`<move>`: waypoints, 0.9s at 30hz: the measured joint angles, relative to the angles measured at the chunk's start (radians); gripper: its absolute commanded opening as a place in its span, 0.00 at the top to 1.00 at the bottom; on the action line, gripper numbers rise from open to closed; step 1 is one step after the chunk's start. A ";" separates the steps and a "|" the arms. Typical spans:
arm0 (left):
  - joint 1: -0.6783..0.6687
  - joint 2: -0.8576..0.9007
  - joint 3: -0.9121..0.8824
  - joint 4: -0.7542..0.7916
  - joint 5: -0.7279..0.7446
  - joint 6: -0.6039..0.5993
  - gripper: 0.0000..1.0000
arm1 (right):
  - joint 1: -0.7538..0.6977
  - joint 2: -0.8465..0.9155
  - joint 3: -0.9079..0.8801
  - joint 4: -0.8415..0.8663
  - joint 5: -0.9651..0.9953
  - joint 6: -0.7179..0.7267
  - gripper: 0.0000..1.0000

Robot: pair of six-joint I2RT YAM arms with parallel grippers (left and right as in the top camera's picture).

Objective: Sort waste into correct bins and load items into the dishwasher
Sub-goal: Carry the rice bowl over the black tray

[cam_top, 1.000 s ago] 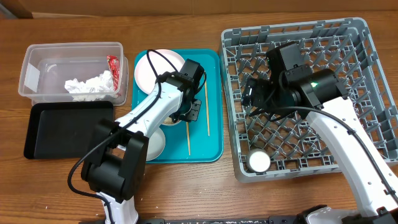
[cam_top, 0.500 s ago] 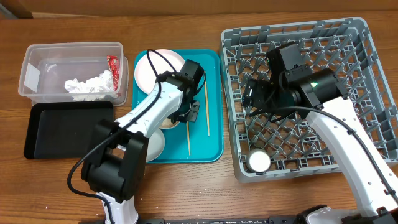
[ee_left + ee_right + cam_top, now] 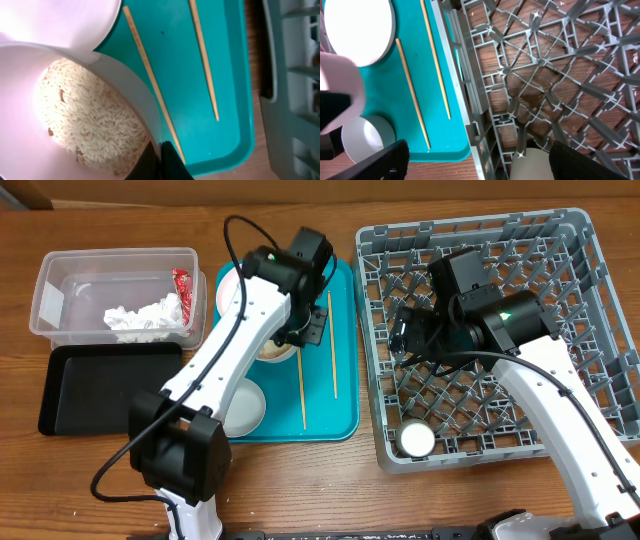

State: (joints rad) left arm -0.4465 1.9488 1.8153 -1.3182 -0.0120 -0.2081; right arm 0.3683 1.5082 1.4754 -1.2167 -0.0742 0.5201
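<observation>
**Left gripper [image 3: 161,156] clamped on bowl [image 3: 131,85]**

Its jaws pinch the rim of the bowl, which holds rice [image 3: 90,120], over the teal tray [image 3: 227,125]. Two chopsticks [image 3: 150,85] lie just beside it. The right gripper [image 3: 479,150], jaws wide, hangs over the rack [image 3: 545,65], which has a cup [image 3: 414,440] in its lower left corner.

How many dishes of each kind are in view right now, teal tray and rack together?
Plate: 1
Bowls: 2 (rice bowl, second bowl)
Cup: 1
Chopsticks: 2
Total: 6
</observation>
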 measured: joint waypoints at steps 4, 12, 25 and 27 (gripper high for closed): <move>0.038 0.000 0.088 -0.125 0.014 0.001 0.96 | 0.000 0.000 0.000 0.000 0.000 -0.008 0.10; 0.288 -0.029 0.127 -0.252 0.117 0.054 0.96 | 0.000 0.000 0.000 0.001 0.000 -0.017 0.10; 0.726 -0.086 -0.042 -0.212 0.529 0.429 0.96 | 0.000 0.000 0.000 0.007 0.000 -0.020 0.10; 0.797 -0.086 -0.096 -0.200 0.616 0.490 0.96 | 0.000 0.000 0.000 0.002 -0.001 -0.020 0.10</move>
State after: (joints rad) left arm 0.3508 1.8626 1.7191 -1.5181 0.6037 0.2821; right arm 0.3679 1.5082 1.4754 -1.2148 -0.0753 0.5003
